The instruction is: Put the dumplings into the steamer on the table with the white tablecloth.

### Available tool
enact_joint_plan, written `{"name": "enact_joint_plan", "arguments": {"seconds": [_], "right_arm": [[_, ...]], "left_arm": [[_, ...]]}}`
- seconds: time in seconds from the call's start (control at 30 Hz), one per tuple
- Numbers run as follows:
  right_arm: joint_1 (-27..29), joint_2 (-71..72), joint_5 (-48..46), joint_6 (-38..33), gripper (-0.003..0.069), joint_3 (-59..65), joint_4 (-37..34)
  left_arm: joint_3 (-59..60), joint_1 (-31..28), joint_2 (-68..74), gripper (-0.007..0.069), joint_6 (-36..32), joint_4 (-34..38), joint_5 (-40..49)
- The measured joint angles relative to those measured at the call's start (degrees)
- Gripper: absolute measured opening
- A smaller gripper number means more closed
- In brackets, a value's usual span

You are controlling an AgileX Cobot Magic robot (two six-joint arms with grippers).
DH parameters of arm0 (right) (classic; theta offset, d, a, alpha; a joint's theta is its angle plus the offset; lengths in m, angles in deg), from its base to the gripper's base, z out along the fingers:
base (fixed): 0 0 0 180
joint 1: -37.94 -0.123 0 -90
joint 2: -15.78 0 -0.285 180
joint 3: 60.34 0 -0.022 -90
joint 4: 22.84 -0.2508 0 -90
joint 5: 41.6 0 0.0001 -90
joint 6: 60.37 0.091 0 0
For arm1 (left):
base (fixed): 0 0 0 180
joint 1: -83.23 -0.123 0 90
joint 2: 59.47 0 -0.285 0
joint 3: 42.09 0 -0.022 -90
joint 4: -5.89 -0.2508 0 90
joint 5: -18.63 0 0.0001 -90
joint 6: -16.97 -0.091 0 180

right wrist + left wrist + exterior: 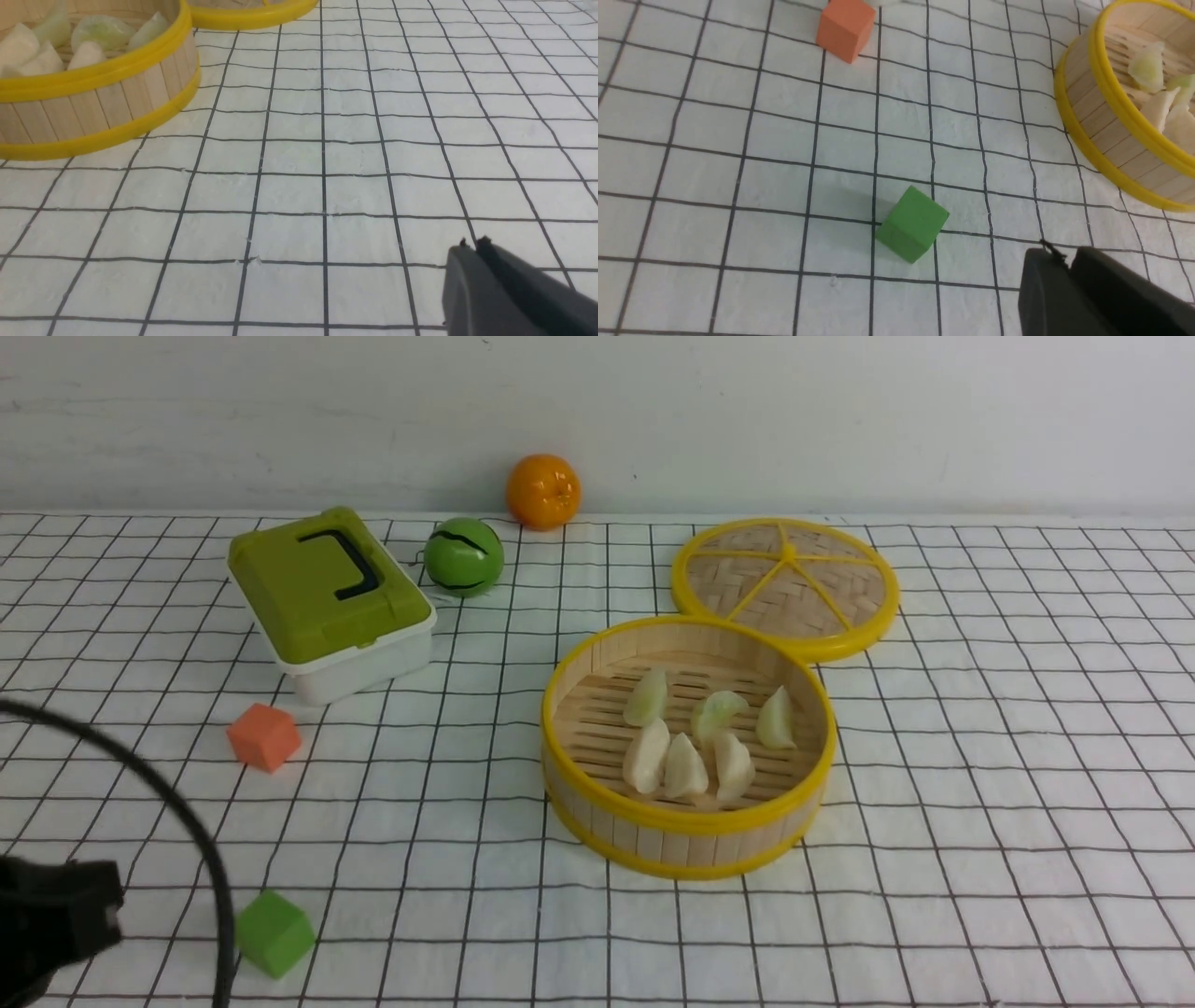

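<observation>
Lying in steamer (686, 847): six dumplings (685, 767)

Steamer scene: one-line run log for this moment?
dumplings: all six in steamer | left gripper: shut, empty | right gripper: shut, empty | lid: off

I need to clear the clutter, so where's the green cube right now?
In the front view the green cube sits on the tablecloth near the front edge on the robot's left, in front of the orange cube and beside the left arm's black cable.
</observation>
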Motion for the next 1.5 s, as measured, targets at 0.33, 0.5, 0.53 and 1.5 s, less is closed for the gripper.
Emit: {"name": "enact_joint_plan", "arguments": {"seconds": [0.33,0.5,0.53,1.5], "right_arm": [[0.05,0.02,0.0,0.0,0.0023,0.0,0.3],[0.12,0.02,0.0,0.0,0.003,0.0,0.3],[0.12,0.02,0.0,0.0,0.003,0.0,0.3],[0.12,0.02,0.0,0.0,0.0067,0.0,0.3]], "left_arm": [[18.18,-1.79,-24.99,-0.0013,4.81,-11.77,-20.41],[26.52,-4.55,-31.13,-0.0013,6.38,-9.33,-18.0],[26.53,-4.61,-31.28,-0.0013,6.29,-9.33,-17.48],[27.02,-4.76,-31.95,-0.0013,-2.94,-6.07,-5.91]]}}
